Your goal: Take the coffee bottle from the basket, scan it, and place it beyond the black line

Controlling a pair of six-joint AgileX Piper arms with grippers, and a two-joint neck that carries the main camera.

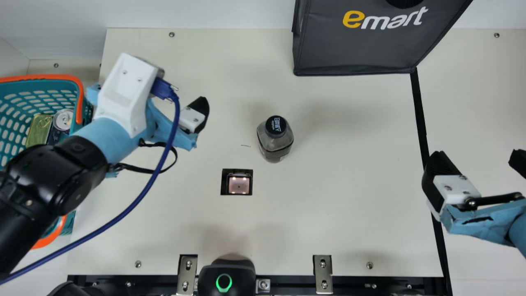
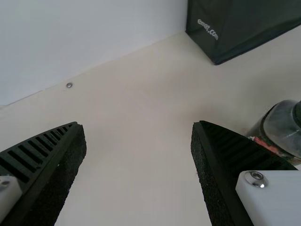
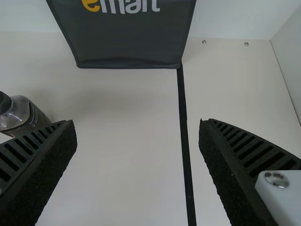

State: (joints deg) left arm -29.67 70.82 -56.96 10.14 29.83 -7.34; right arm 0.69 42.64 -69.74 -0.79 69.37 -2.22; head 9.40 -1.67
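Device with green ring [image 1: 224, 279]: black, at the near edge of the table [image 1: 349, 230].
Metal brackets [image 1: 323, 273]: one either side of that device.
Scanner window [image 1: 238, 184]: set in the table, lit pinkish inside a dark square cutout.
Black line [image 1: 419, 111]: runs from the near edge up to the bag's corner.
Right gripper [image 1: 476, 158]: at the right, one finger over the line; fingers well spread and holding nothing, as the right wrist view confirms.
Basket [image 1: 41, 77]: teal with orange rim, at the left, partly behind the left arm; a silver-topped can [image 1: 63, 119] visible inside.
Coffee bottle [image 1: 275, 142]: upright on the table, black-capped, beyond and right of the scanner window, left of the black line, touched by neither gripper.
Left gripper [image 1: 196, 115]: between basket and bottle; fingers wide apart, nothing between them in the left wrist view.
Bag [image 1: 353, 45]: dark grey, at the far side against the white wall [image 1: 205, 12].
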